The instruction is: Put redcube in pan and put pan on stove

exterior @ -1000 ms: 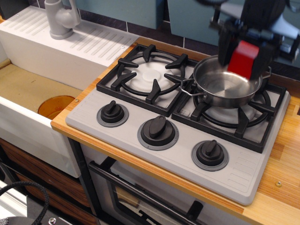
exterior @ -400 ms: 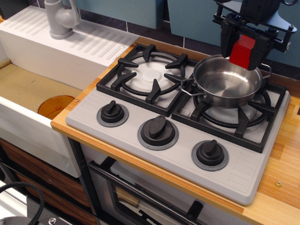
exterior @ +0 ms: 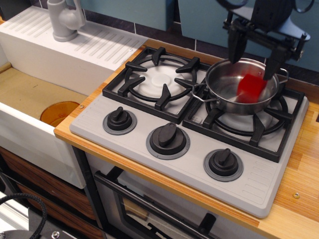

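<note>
The red cube (exterior: 250, 86) lies inside the shiny steel pan (exterior: 224, 91), a little blurred. The pan sits on the right burner grate of the grey stove (exterior: 189, 130), one wire handle pointing left. My gripper (exterior: 253, 56) hangs just above the pan's back rim, open and empty, its black fingers (exterior: 234, 45) spread to either side above the cube.
The left burner (exterior: 158, 79) is bare. Three black knobs (exterior: 168, 138) line the stove front. A white sink unit with a grey tap (exterior: 64, 19) stands at the left, with an orange drain (exterior: 60, 112) in the basin. A wooden counter (exterior: 299, 194) runs at the right.
My gripper opened and moved slightly down and left. The red cube left the fingers and dropped into the pan. The pan has not moved.
</note>
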You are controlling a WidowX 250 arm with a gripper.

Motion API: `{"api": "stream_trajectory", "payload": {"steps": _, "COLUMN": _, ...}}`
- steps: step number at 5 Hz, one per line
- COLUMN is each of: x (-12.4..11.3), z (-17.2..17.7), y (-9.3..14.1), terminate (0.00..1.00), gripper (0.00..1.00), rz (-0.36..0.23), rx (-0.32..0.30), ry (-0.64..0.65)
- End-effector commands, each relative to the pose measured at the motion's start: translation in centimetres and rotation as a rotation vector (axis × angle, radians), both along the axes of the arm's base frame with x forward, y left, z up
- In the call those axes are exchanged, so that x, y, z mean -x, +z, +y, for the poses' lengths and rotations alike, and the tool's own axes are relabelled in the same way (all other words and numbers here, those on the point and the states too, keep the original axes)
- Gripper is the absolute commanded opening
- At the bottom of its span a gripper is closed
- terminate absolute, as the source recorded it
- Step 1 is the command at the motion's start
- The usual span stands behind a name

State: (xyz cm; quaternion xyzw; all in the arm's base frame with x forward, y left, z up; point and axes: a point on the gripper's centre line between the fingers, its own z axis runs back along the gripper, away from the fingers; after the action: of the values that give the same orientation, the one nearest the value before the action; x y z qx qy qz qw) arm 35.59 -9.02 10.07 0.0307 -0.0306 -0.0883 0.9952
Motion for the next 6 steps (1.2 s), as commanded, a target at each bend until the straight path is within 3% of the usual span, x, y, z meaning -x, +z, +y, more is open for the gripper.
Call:
{"api": "stream_trajectory", "payload": {"steps": 1, "x": 0.1, "z": -0.8, "y": 3.0, "terminate": 0.00, "gripper": 1.00, "rz": -0.055, "rx": 0.008, "ry": 0.000}}
{"api": "stream_trajectory", "payload": {"steps": 3, "x": -0.2, "z": 0.5, "y": 4.6, "terminate": 0.00, "gripper": 1.00, "rz": -0.056, "rx": -0.018, "ry": -0.014}}
{"api": "stream_trajectory", "payload": {"steps": 6, "x": -0.5, "z": 5.0, "y": 2.4, "terminate": 0.00, "gripper": 1.00, "rz": -0.094, "rx": 0.000, "ry": -0.068}}
